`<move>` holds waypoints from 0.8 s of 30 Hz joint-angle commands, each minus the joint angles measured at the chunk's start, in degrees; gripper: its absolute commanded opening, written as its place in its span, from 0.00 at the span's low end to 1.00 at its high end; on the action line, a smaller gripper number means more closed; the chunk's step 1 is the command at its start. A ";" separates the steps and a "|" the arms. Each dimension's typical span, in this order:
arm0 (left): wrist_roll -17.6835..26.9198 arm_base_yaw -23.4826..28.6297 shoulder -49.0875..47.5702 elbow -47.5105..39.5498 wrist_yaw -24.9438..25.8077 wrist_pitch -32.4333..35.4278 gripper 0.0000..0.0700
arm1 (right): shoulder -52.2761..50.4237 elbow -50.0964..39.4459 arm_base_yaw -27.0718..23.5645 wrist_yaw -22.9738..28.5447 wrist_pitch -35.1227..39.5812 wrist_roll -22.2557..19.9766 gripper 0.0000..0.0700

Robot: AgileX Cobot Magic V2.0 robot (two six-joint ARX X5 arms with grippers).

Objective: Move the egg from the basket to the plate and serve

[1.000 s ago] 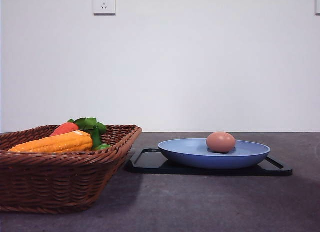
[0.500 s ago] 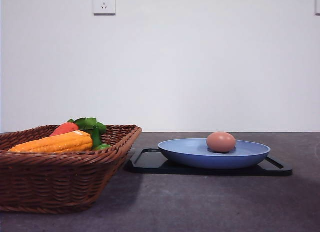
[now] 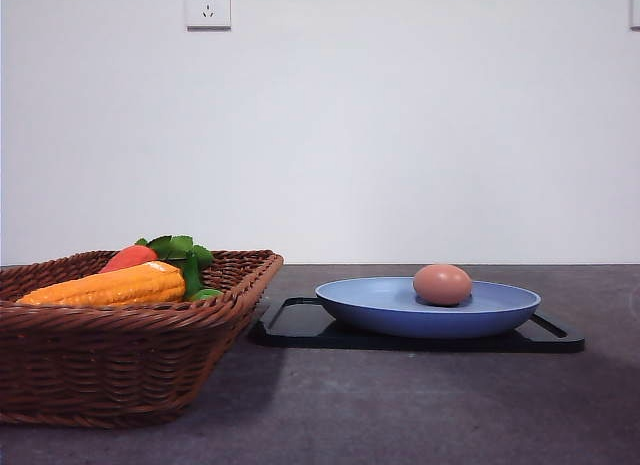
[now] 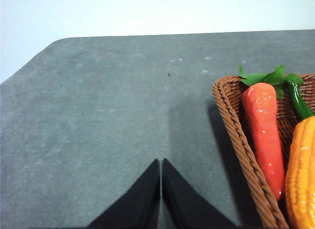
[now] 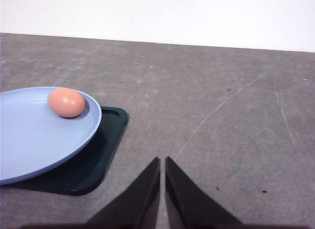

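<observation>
Resting in the plate on the black tray, the egg is lying ahead-left of the closed, empty right gripper, the nearer arm; the left gripper is likewise pinched closed.

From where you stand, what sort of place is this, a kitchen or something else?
Probably a test bench staged as a kitchen, not a real one: a bare grey table against a blank wall with a socket, holding only a basket of vegetables and an egg on a plate.
</observation>
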 commanded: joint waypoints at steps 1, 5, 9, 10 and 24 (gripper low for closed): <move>0.11 0.04 0.02 -0.87 -0.04 -0.24 0.00 | -0.15 -0.35 0.02 0.09 0.59 0.79 0.00; 0.13 0.04 0.02 -0.87 -0.04 -0.24 0.00 | -0.15 -0.35 0.02 0.09 0.59 0.79 0.00; 0.11 0.04 0.02 -0.87 -0.04 -0.24 0.00 | -0.15 -0.35 0.02 0.09 0.59 0.79 0.00; 0.11 0.04 0.02 -0.87 -0.04 -0.24 0.00 | -0.15 -0.35 0.02 0.09 0.59 0.79 0.00; 0.11 0.04 0.02 -0.87 -0.04 -0.24 0.00 | -0.15 -0.35 0.02 0.07 0.59 0.79 0.00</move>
